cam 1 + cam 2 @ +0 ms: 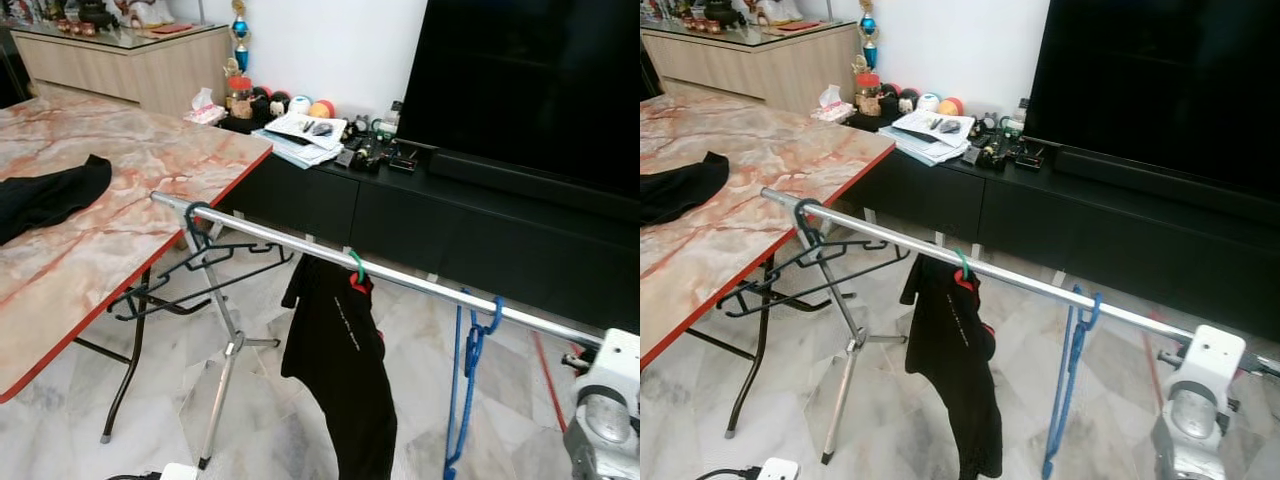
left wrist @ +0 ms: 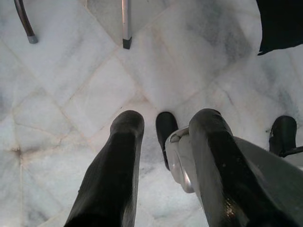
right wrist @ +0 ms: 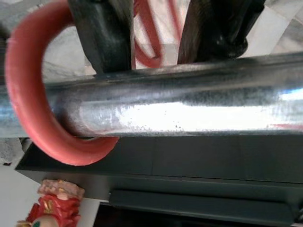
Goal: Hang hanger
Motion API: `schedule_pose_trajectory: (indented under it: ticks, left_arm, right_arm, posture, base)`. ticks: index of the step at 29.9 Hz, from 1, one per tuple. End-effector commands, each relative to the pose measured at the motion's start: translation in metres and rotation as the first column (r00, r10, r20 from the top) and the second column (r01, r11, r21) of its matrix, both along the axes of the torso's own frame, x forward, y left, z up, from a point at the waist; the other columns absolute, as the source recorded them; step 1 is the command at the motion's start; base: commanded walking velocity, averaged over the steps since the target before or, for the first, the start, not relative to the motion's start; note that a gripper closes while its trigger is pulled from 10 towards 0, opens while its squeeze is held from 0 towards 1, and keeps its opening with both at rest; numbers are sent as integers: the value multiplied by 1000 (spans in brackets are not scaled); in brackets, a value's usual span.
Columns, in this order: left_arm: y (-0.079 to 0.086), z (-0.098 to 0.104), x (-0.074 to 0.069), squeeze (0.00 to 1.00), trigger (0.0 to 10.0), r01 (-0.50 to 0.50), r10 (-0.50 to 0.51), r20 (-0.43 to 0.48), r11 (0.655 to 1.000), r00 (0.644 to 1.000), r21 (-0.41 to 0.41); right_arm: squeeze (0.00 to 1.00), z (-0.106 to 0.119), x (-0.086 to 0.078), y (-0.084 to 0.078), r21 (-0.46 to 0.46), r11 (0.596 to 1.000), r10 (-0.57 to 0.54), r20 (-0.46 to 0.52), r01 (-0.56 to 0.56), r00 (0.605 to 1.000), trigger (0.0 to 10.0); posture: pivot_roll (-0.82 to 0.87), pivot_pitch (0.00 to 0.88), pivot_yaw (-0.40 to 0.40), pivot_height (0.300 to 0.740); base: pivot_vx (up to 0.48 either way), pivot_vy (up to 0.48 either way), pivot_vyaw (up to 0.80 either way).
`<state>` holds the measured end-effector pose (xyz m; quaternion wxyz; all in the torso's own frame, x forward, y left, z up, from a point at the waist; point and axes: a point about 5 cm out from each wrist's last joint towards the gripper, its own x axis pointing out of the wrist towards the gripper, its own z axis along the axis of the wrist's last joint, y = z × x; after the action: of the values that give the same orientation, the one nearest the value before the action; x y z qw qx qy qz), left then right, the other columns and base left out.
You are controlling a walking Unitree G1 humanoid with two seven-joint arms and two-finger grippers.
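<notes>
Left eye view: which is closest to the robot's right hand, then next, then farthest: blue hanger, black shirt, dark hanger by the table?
1. Blue hanger, just left of the right hand.
2. Black shirt, mid-rail.
3. Dark hanger, at the rail's far left end.

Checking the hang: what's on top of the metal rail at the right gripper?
Right wrist view: a red hanger hook curls over the metal rail, the right gripper's fingers both on one side of it. The rail covers the hook's far side; the hanger's body is mostly hidden.
</notes>
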<state>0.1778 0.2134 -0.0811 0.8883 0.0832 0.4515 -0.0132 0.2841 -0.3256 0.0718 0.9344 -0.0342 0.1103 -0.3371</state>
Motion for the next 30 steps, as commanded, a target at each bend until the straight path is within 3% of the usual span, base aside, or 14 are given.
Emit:
schedule_pose_trajectory:
  ticks: [1,5,20,26,30]
  left_arm:
    - [-1,-2,-4,0,10000,14,-14,-23,1000,1000,2]
    - [0,-2,-5,0,10000,16,-16,-25,1000,1000,2]
    - [-1,-4,-7,0,10000,16,-16,-34,1000,999,-2]
    - [-1,-4,-8,0,10000,13,-14,-39,1000,999,-5]
    - [-2,-4,-8,0,10000,9,-10,-41,1000,999,-8]
  right_arm:
    - [0,16,-3,-20,-33,997,-71,44,73,996,10000]
    - [0,13,-5,-20,-12,997,-80,34,80,996,10000]
    - [0,-14,4,25,91,994,63,-4,-63,998,10000]
    - [0,-28,0,35,123,989,93,-48,-86,995,10000]
    - [0,-50,-8,47,177,978,134,-124,-111,983,10000]
  posture:
    - [93,0,-56,740]
    - [91,0,-56,740]
    - [97,0,-62,740]
    - [95,0,-66,740]
    - [98,0,-70,740]
  base:
    - [0,0,0]
    - [0,0,0]
    - [0,0,0]
    - [0,0,0]
    - [0,0,0]
